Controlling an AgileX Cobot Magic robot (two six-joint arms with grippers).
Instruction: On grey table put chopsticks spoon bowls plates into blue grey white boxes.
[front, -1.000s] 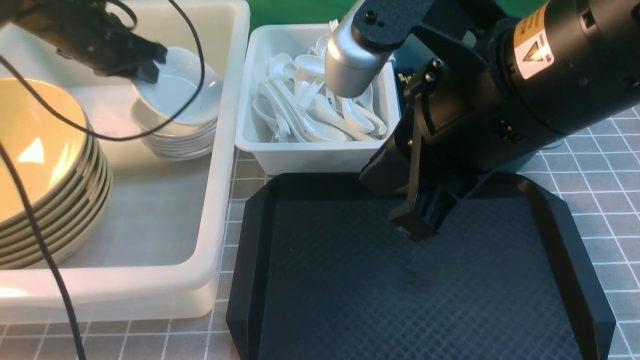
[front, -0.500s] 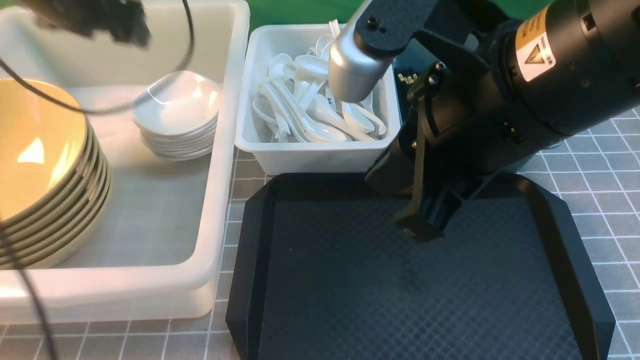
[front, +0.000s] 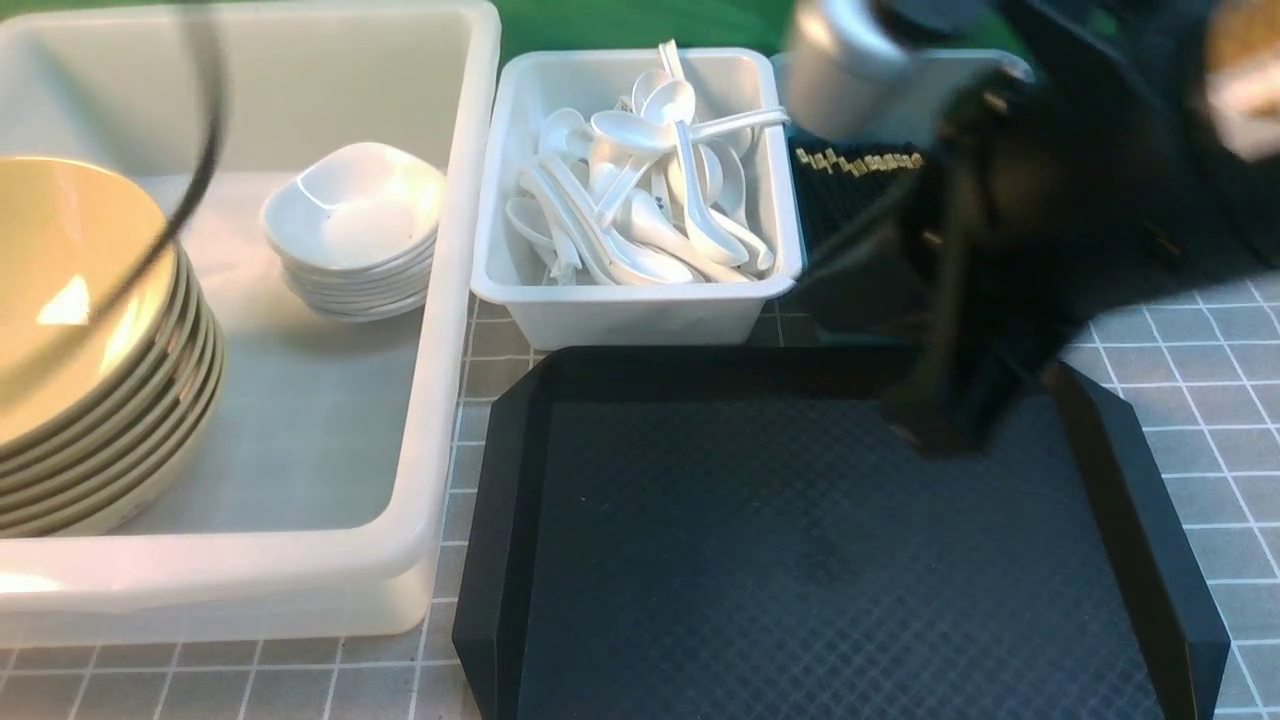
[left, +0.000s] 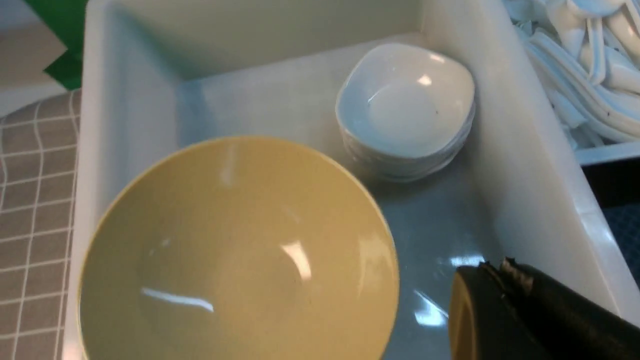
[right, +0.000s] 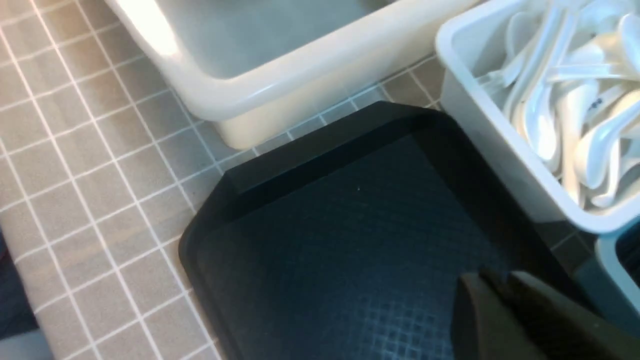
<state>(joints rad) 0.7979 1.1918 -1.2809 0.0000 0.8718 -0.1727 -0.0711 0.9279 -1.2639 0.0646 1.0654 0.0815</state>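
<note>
Left end effector (left: 505, 272) closed and empty, right end effector (right: 492, 285) nearly closed and empty, right arm motion-blurred

Front cam sat between the arms, angled down and forward over the black tray (front: 800, 560), the large white box (front: 440, 400) and the spoon box (front: 640, 310). Left wrist cam looked steeply down into the large white box (left: 525, 165) at close range, spoon box (left: 605, 152) at frame edge. Right wrist cam hung low over the black tray (right: 325, 235). All three shared the large white box (right: 280, 95) and the spoon box (right: 500, 150).
</note>
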